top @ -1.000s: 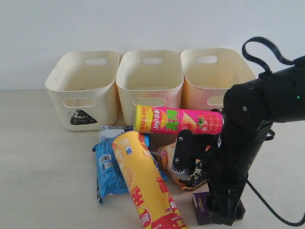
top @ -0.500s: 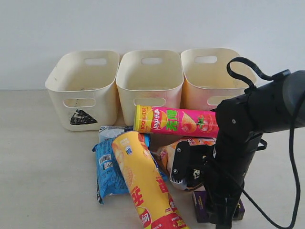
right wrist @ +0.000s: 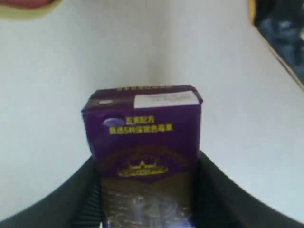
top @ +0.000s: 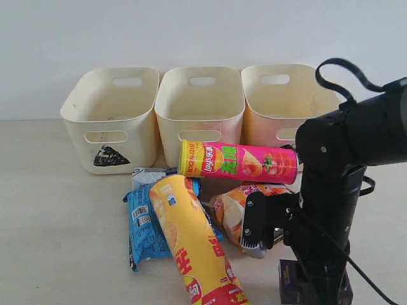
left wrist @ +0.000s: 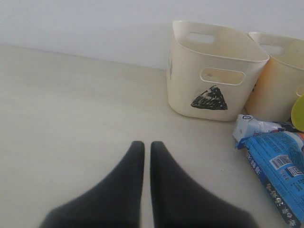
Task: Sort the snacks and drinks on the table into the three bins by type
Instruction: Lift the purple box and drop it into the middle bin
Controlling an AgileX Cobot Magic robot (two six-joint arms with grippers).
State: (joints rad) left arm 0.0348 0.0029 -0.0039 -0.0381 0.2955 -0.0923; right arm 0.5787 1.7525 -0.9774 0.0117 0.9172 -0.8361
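Observation:
My right gripper (top: 315,289) is down at the table's front right, shut on the small purple box (right wrist: 147,128), a finger pressed on each side. From outside, the box (top: 291,283) peeks out beside the arm. Left of it lie the yellow chip tube (top: 191,244), the blue bag (top: 143,225), the orange-black bag (top: 232,206) and the white-and-blue carton (top: 149,175). The pink chip tube (top: 238,162) lies across in front of the bins. My left gripper (left wrist: 143,145) is shut and empty above bare table, away from the pile.
Three cream bins stand in a row at the back: the triangle-marked one (top: 95,114) on the left, the middle one (top: 200,121), and the right one (top: 273,121). The pale table (top: 57,222) stretches wide to the left of the pile.
The right gripper's fingers have closed in on the purple box. Arm and box have shifted slightly right and toward the front edge. The left gripper has stayed still.

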